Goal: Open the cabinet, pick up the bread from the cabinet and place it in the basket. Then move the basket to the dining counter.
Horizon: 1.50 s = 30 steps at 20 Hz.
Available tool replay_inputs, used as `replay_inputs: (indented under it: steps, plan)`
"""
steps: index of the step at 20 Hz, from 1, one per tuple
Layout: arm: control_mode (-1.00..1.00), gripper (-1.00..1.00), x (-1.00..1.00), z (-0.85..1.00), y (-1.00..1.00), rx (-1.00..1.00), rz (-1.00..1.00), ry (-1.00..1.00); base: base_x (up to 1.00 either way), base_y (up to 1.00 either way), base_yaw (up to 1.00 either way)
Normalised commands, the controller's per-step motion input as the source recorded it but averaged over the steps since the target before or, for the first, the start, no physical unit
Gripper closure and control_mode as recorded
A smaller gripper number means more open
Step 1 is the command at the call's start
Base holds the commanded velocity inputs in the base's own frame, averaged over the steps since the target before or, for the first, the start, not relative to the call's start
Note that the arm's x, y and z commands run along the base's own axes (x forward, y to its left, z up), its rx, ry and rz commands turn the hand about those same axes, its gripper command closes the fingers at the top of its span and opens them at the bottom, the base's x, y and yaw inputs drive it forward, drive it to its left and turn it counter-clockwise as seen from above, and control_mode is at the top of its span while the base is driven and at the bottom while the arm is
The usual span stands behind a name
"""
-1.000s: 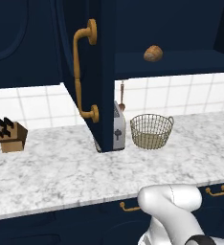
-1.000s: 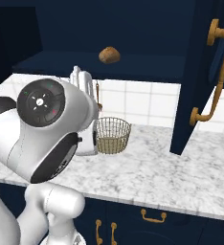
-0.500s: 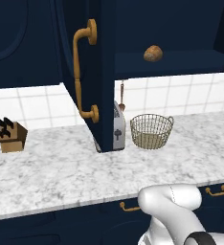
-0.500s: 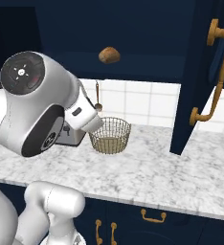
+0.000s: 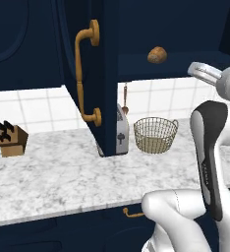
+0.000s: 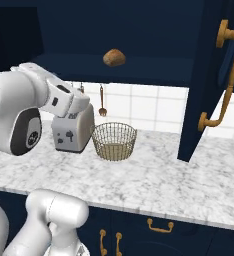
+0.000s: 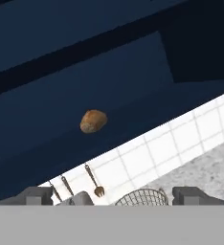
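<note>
No lettering can be read anywhere; the front of the toaster point(image 6: 71, 131) carries small dark marks, but they are too small to make out.

The cabinet point(image 5: 107, 74) stands open, its doors swung out with their long brass handles point(image 5: 85, 74) facing the room. The bread point(image 7: 93, 120) sits on the cabinet's dark shelf, above the marbled counter point(image 5: 63, 172) and almost directly over the basket point(image 6: 114, 141) below it. The basket rests on the counter just beside the toaster, under the tiled wall where a small fork point(image 6: 102, 102) hangs.

The gripper point(image 7: 114, 195) has its jaws spread wide and holds nothing. In the hand view the bread lies ahead of the fingertips point(image 7: 36, 195), well apart from them and roughly centred between the two. The basket's rim shows low between the tips.

A knife block point(image 5: 9, 140) stands far off on the counter.
</note>
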Motion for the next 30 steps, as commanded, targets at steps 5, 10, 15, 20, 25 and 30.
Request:
replay_inputs:
  steps: [5, 10, 15, 20, 25, 30]
  plan:
    - [-1.00, -1.00, 0.52, 0.68, 0.12, -0.33, 0.00, 0.04, 0.00, 0.00, 0.00]
    - [-1.00, -1.00, 0.51, 0.49, 0.00, -0.19, 0.00, 0.14, 0.00, 0.00, 0.00]
    - [-1.00, -1.00, 0.56, 0.04, 0.06, 0.00, 0.00, 0.19, 0.00, 0.00, 0.00]
    - [-1.00, -1.00, 0.42, -0.03, 0.00, 0.00, 0.00, 0.07, 0.00, 0.00, 0.00]
    - [-1.00, -1.00, 0.12, -0.45, 0.00, 0.00, -0.01, 0.00, 0.00, 0.00, 0.00]
    - [-1.00, -1.00, 0.58, -0.06, 0.05, 0.00, -0.06, 0.13, 0.00, 0.00, 0.00]
